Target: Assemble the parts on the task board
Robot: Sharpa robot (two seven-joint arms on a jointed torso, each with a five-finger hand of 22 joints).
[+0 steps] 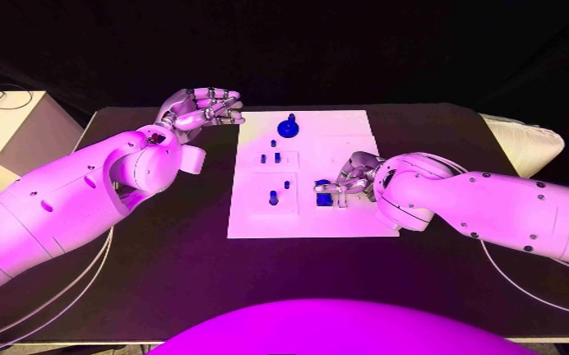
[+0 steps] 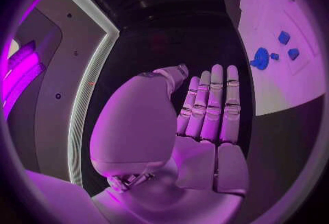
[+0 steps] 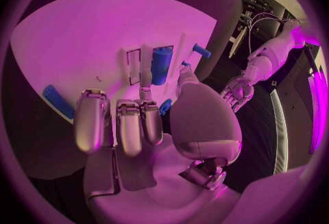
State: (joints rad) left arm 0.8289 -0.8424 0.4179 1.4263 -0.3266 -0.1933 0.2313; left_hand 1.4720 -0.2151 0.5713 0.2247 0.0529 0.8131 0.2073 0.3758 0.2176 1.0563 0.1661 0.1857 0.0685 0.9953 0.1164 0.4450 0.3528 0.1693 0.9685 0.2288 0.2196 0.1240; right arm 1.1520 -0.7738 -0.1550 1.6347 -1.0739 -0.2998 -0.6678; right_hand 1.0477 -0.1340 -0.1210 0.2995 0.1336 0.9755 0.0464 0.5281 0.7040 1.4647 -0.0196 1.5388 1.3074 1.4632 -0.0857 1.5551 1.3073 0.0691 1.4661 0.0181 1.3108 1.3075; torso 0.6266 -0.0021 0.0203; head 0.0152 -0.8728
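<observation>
Blue block (image 1: 324, 198) sits released below our right hand (image 1: 345, 181) on the white board (image 1: 356, 137). Our left hand (image 1: 199, 110) hovers empty, fingers loosely apart.

The head view looks steeply down from above the near edge of the black table (image 1: 178, 248), with the white task board (image 1: 326, 137) at its centre. Each wrist view sits close behind its own hand, facing along the fingers toward that board (image 2: 288, 70) (image 3: 89, 32). All three share the board; the right wrist view also catches the left hand (image 3: 236, 91) beyond it.
</observation>
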